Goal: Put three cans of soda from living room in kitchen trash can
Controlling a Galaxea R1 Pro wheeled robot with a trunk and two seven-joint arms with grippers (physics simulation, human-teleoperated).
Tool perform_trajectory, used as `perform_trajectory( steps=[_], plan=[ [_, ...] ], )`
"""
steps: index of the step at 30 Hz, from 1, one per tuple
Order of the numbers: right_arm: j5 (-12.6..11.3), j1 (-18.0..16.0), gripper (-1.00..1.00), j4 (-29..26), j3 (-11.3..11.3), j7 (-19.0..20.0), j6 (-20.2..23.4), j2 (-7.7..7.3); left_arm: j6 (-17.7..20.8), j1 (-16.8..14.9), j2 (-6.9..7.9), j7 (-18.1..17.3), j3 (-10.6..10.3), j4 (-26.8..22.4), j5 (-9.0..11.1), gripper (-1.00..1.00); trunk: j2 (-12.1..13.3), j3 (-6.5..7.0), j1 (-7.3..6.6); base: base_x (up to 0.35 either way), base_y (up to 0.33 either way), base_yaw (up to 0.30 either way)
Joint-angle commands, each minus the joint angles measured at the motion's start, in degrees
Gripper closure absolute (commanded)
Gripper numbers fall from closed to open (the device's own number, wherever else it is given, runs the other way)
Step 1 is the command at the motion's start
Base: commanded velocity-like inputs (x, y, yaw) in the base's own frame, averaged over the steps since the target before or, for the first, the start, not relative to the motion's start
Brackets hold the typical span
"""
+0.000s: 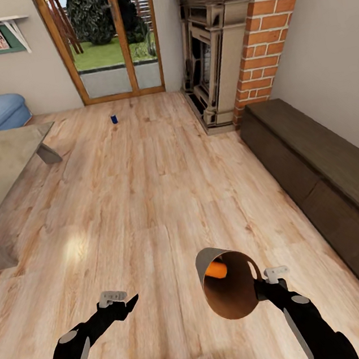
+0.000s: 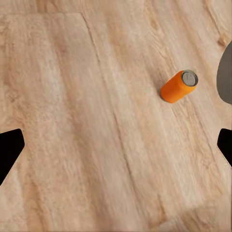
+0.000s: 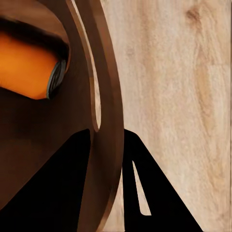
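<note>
Meanwhile, the right gripper (image 1: 262,286) pinches the trash can (image 1: 220,305) by its rim, mouth tilted toward the camera, an orange can (image 1: 216,269) lying sideways inside. The left gripper (image 1: 120,303) hangs spread and empty. A blue can (image 1: 114,118) stands upright far ahead; approaching slowly should keep the basket level.

One can (image 1: 216,269) lies in the tash can (image 1: 219,302); another (image 1: 114,119) far ahead.

Tilted coppery trash can (image 1: 232,292) holds one orange can (image 1: 216,269) — another (image 2: 179,86) lies on floor, blue can (image 1: 114,119) upright.
</note>
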Motion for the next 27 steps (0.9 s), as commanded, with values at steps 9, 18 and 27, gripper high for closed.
perform_trajectory(
  steps=[9,18,27],
  plan=[
    [-0.7,0.0,1.00,0.1,-0.1,0.4,-0.1,0.01,-0.1,0.0,0.02,0.0,0.0,2.1,0.4,-1.00,0.0,0.11,0.00,0.193,-0.269,-0.072],
    [-0.7,0.0,1.00,0.2,0.0,0.4,-0.1,0.01,-0.2,0.0,0.02,0.0,0.0,2.3,0.4,-1.00,0.0,0.51,0.00,0.156,-0.268,-0.205],
    [-0.6,0.0,1.00,0.2,0.0,0.4,-0.1,0.01,-0.6,0.0,0.02,0.0,0.0,2.3,0.4,-1.00,0.0,0.59,0.00,0.142,-0.238,-0.057]
  ],
)
